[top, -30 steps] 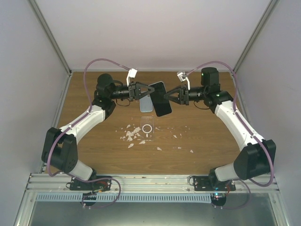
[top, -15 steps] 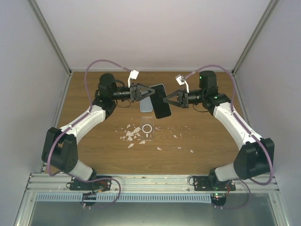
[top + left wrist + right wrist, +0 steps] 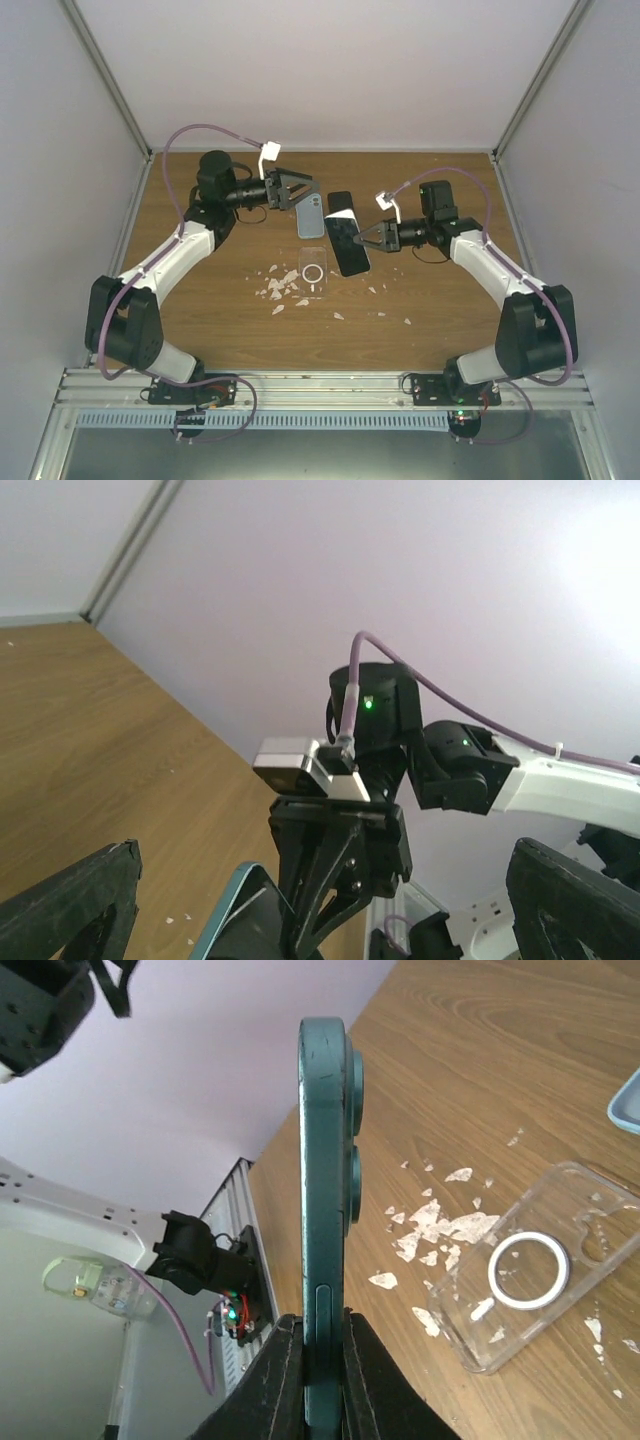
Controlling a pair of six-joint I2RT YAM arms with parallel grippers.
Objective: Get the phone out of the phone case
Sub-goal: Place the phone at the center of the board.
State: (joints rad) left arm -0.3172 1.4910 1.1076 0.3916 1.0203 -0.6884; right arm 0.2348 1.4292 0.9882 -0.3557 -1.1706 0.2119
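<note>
My right gripper (image 3: 370,240) is shut on the middle of one long side of the dark teal phone (image 3: 348,250), which it holds bare and off the table. In the right wrist view the phone (image 3: 322,1160) stands edge-on between the pads (image 3: 285,1360). The clear phone case (image 3: 313,272) with a white ring lies flat and empty on the wood, just left of the phone; the phone case (image 3: 530,1270) also shows in the right wrist view. My left gripper (image 3: 305,192) stands open at the back left, apart from the phone, with its fingers (image 3: 70,905) spread wide and nothing between them.
A light blue flat object (image 3: 310,216) lies on the table between the left gripper and the clear case. White flakes (image 3: 280,286) are scattered around the case. Grey walls close in the wooden table (image 3: 200,320) on three sides.
The left gripper opened, let go of the phone and drew back to the left. The right gripper pulled the phone toward the near side, lower over the table.
</note>
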